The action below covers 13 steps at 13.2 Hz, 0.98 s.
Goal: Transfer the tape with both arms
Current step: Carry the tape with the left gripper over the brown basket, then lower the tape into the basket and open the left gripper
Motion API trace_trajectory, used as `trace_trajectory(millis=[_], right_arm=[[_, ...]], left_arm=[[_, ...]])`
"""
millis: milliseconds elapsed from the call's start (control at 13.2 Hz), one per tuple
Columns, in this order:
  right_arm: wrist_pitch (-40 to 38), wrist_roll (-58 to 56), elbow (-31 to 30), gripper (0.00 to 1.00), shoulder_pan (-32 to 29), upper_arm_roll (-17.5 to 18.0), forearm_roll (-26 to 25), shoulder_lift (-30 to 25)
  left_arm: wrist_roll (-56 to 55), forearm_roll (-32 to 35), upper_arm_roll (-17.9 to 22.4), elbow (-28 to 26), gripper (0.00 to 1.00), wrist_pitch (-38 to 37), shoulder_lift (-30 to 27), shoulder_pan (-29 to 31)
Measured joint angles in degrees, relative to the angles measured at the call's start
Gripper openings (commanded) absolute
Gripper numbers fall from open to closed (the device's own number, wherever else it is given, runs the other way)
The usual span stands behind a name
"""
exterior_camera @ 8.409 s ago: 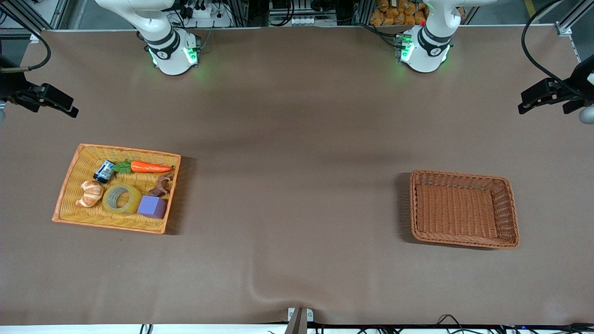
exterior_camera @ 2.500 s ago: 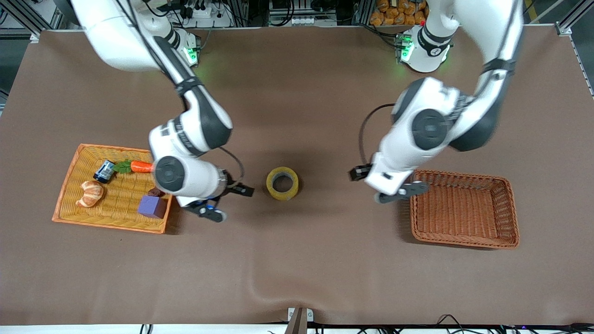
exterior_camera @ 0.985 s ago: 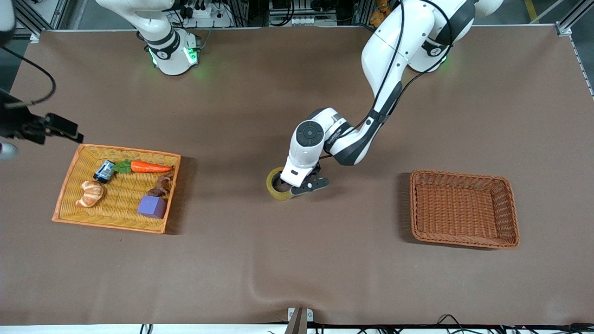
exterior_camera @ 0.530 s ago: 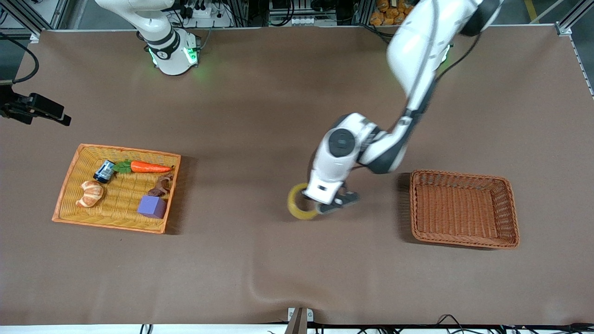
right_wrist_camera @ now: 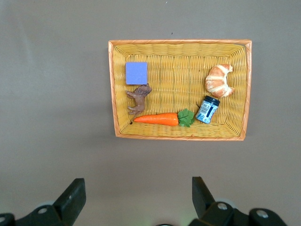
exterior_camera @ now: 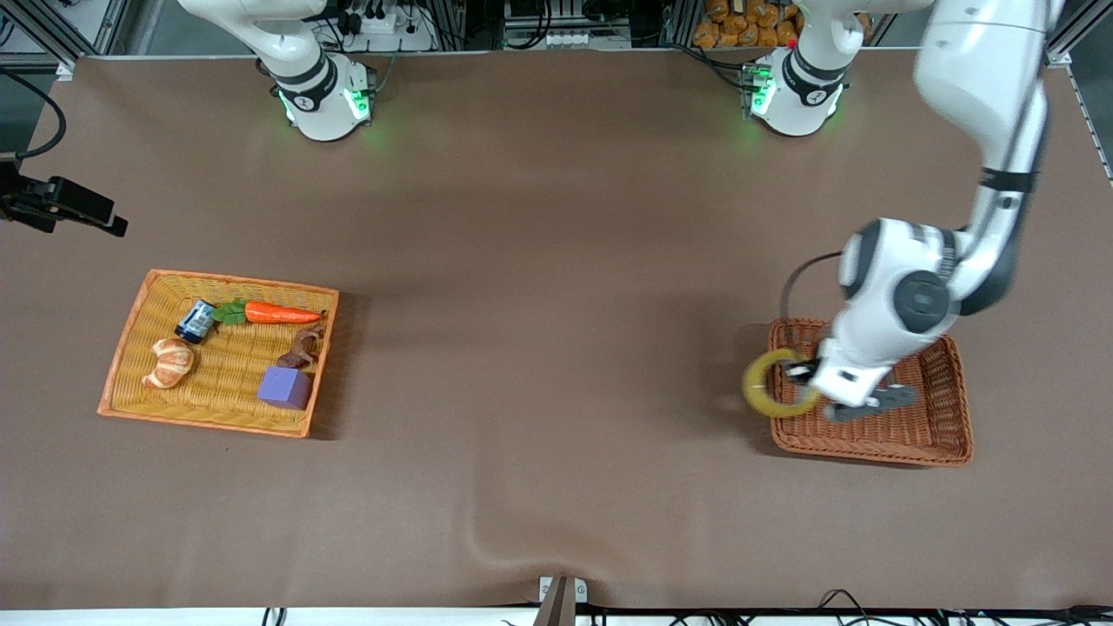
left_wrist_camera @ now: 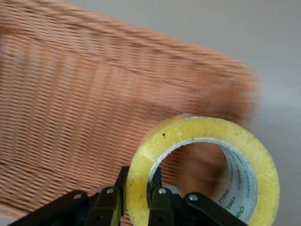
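The tape (exterior_camera: 765,387), a yellowish ring, hangs in my left gripper (exterior_camera: 804,381) over the rim of the brown wicker basket (exterior_camera: 869,329) that lies at my left arm's end of the table. In the left wrist view the left gripper (left_wrist_camera: 138,190) is shut on the tape's wall (left_wrist_camera: 197,129), one finger outside and one in the hole, with the basket (left_wrist_camera: 70,117) below. My right gripper (right_wrist_camera: 136,197) is open and empty, held high beside the orange tray (right_wrist_camera: 178,42). It shows at the front view's edge (exterior_camera: 74,209).
The orange tray (exterior_camera: 239,280) at the right arm's end holds a croissant (exterior_camera: 169,362), a small blue can (exterior_camera: 196,321), a carrot (exterior_camera: 276,314), a brown toy figure (exterior_camera: 301,348) and a purple cube (exterior_camera: 284,387). The brown basket has nothing in it.
My left arm lifted the tape off the table's middle and carried it to the brown basket's rim. The right arm stayed raised at its own end.
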Motion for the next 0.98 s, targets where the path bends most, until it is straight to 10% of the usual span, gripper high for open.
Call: trace_trajectory(millis=[227,379,985], right_arm=[[0.0,0.0,0.0,1.0,0.0,0.0,0.0,0.0],[0.1,0.0,0.0,1.0,0.1,0.1,0.0,0.0],[0.2,0.0,0.1,1.0,0.3,0.4,0.0,0.0]], left_arm=[[10.6,0.0,-0.2,-0.2,0.12,0.2,-0.2,6.1],[12.3,0.0,-0.2,-0.5,1.0,0.2,-0.1,6.9],[12.4,0.0,-2.1,0.6,1.0,-1.6,-5.3,6.7]])
